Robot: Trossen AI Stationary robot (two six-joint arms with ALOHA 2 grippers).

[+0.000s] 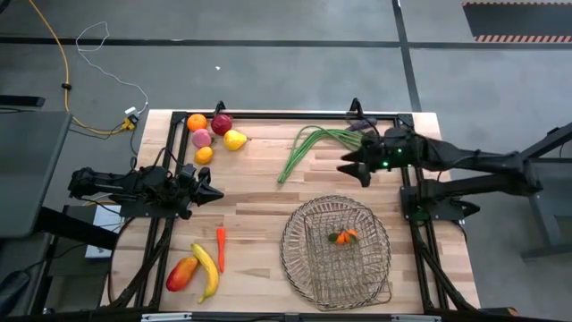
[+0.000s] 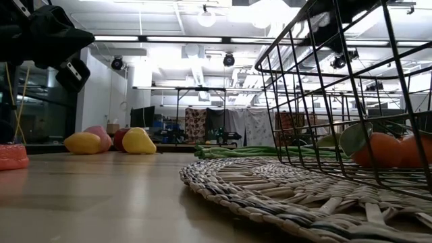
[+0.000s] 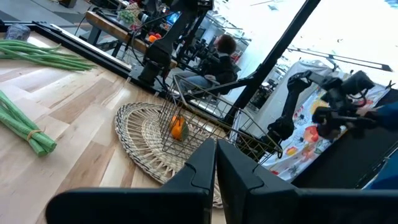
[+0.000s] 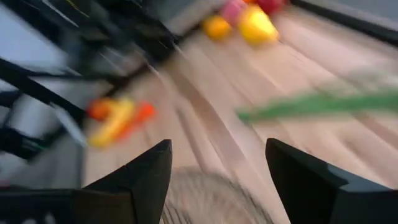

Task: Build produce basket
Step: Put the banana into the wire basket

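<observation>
The round, shallow wire-mesh basket (image 1: 336, 252) sits on a woven straw mat (image 1: 304, 268) at the near right of the wooden table (image 1: 259, 201), with two oranges (image 1: 343, 237) already inside. The right gripper (image 1: 350, 166) hangs just beyond the basket's far rim, its fingers spread with nothing between them, pointing left towards the bundle of long green beans (image 1: 308, 148) just beside it. The left gripper (image 1: 213, 192) waits at the left side, fingers pressed together and empty.

The beans look like the next pick. They are long and floppy, so a grip near the bundle's middle, across the stalks rather than along them, would likely keep the ends from trailing over the rim.

The high view shows the produce still out: two oranges (image 1: 197, 122), dark red apple (image 1: 222, 123), pink peach (image 1: 202, 138) and yellow pear (image 1: 235, 139) at far left; red chilli (image 1: 221, 249), banana (image 1: 209, 271) and red-yellow mango (image 1: 182, 273) at near left. The low view shows the mat's weave under the basket. The right wrist view confirms the open gap.
</observation>
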